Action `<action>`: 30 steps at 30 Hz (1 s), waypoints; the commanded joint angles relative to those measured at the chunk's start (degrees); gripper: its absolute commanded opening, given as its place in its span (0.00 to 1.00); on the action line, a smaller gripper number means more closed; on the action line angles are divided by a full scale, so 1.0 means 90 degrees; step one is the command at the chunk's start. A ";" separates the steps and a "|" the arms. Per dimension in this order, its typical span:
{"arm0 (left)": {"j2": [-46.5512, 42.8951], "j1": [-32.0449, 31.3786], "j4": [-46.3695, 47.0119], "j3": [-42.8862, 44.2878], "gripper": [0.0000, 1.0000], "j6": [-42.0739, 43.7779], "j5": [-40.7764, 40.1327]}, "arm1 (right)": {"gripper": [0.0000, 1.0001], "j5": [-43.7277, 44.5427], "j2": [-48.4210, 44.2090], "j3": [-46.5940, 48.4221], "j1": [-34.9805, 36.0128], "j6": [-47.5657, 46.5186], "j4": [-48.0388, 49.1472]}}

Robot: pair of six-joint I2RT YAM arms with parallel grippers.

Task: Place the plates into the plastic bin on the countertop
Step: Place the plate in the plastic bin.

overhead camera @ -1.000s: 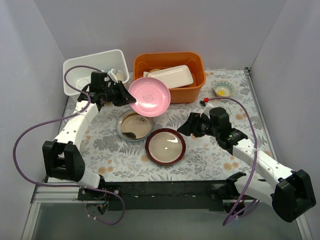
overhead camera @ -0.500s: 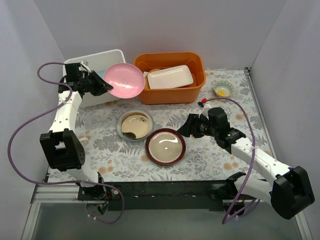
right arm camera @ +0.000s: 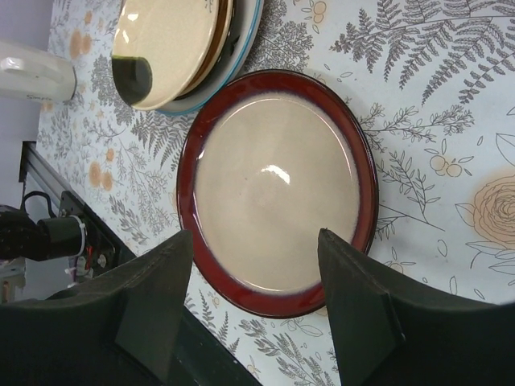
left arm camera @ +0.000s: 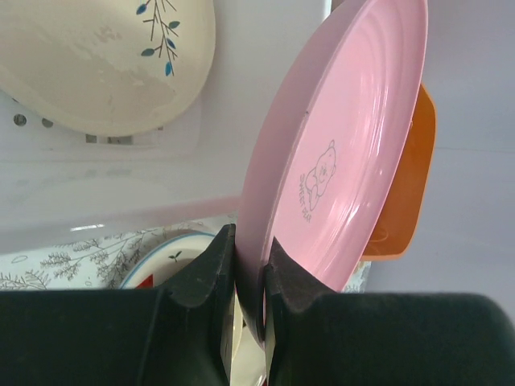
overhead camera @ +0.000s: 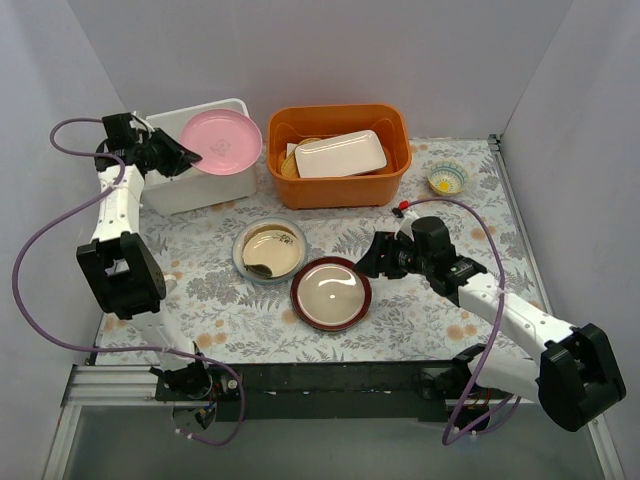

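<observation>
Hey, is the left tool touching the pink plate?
Touching. The left wrist view shows the left tool clamped on the rim of the pink plate.

Plain pale walls (overhead camera: pixel 330 50) close me in on three sides; a black rail (overhead camera: pixel 330 378) spans the near edge.

White arm links (overhead camera: pixel 520 320), black joints (overhead camera: pixel 118 280), purple cables (overhead camera: pixel 445 200), black claw fingers (left arm camera: pixel 201 281).

The pink plate (left arm camera: pixel 338 161) is smooth and glossy, likely plastic. The red-rimmed plate (right arm camera: pixel 278 189) has a shiny glaze. The countertop (right arm camera: pixel 451 96) looks matt. The bin (overhead camera: pixel 195 190) is white plastic, the tub (overhead camera: pixel 340 192) beside the bin glossy orange plastic.
</observation>
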 commanded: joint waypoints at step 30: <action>0.2210 0.0747 0.0332 0.1667 0.20 -0.0416 0.0013 | 0.70 -0.0141 0.0940 -0.0017 0.0017 -0.0365 0.0359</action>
